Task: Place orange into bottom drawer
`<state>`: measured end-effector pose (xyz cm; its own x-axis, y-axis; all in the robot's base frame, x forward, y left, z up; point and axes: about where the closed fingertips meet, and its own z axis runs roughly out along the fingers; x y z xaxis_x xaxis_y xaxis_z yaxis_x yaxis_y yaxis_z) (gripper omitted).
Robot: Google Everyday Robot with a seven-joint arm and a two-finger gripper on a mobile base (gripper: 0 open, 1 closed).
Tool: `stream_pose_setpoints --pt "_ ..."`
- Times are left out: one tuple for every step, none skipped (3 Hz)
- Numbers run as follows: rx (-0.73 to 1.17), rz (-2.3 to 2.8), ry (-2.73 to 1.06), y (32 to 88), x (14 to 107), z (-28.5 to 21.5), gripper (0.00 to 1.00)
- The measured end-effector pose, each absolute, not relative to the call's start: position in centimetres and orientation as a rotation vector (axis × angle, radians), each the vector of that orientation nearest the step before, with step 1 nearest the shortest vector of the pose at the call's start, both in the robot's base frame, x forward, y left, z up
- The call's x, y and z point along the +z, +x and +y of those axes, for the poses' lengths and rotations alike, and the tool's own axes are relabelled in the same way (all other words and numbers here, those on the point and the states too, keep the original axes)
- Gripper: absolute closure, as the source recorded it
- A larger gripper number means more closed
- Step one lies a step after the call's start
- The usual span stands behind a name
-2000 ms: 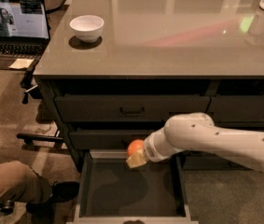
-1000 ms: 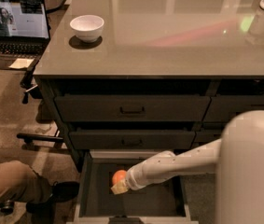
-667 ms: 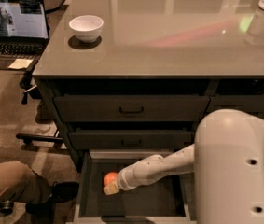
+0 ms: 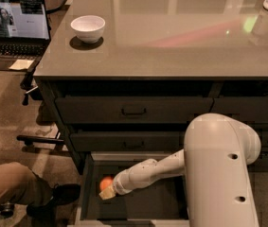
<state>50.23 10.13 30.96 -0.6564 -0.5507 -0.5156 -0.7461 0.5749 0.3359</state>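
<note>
The orange (image 4: 106, 182) is down inside the open bottom drawer (image 4: 87, 193), near its left wall and low over the dark floor. My gripper (image 4: 107, 192) reaches into the drawer from the right on the white arm (image 4: 218, 164) and is shut on the orange, with its tan fingertips (image 4: 106, 195) showing just below the fruit. The two drawers above, with pull handles (image 4: 133, 111), are closed.
A white bowl (image 4: 88, 28) stands on the glossy tabletop (image 4: 171, 37) at the left. An open laptop (image 4: 15, 27) sits on a desk further left. A person's leg and shoe (image 4: 24, 190) lie on the floor beside the drawer's left side.
My arm has carried the orange from above the drawer's back edge down into it and leftward, and over the last stretch it has sunk a little closer to the left wall.
</note>
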Motion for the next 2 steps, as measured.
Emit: stream_pose_setpoints --pt "0.732 2.437 -1.072 51.1 29.2 9.6 1.00" --pt "0.653 2.379 -1.145 52.7 26.0 7.5 1.00"
